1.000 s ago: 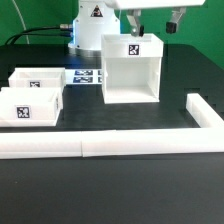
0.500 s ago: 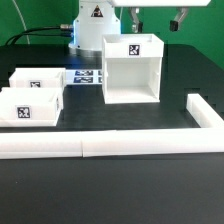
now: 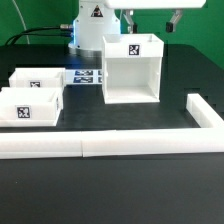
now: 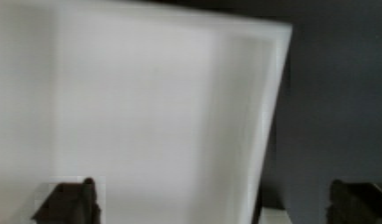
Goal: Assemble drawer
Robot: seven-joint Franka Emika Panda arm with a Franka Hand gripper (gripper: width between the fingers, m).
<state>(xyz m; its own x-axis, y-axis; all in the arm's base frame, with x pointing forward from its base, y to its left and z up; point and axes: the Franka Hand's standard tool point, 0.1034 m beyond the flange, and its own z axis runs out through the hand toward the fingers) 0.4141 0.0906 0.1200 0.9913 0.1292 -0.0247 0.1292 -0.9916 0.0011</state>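
1. Nearest, at six o'clock in the exterior view: a long, low white wall bar (image 3: 110,146), L-shaped. Runs across the front of the black table (image 3: 120,195) and turns away at four o'clock.
2. Behind it at nine o'clock: the near tray (image 3: 30,108), open-topped, with a square tag on its front face.
3. Directly beyond, at ten o'clock: the far tray (image 3: 38,79). Sits close behind the first, perhaps touching; hard to tell from this angle.
4. At three o'clock of that tray: the marker board (image 3: 86,77), flat on the table, between tray and housing.
5. Just past centre toward one o'clock: the housing (image 3: 132,72). Stands upright, open front toward the camera, tag on top.
6. Above the housing at twelve o'clock: the gripper (image 3: 152,20). Hangs clear of it, fingers (image 3: 176,20) spread wide, nothing between them. Seen from the wrist, the gripper (image 4: 214,203) shows dark fingertips (image 4: 67,200) far apart, the left over the housing's (image 4: 152,110) white top, the right past its edge.
7. Farthest, at eleven o'clock: the white arm base (image 3: 90,25).
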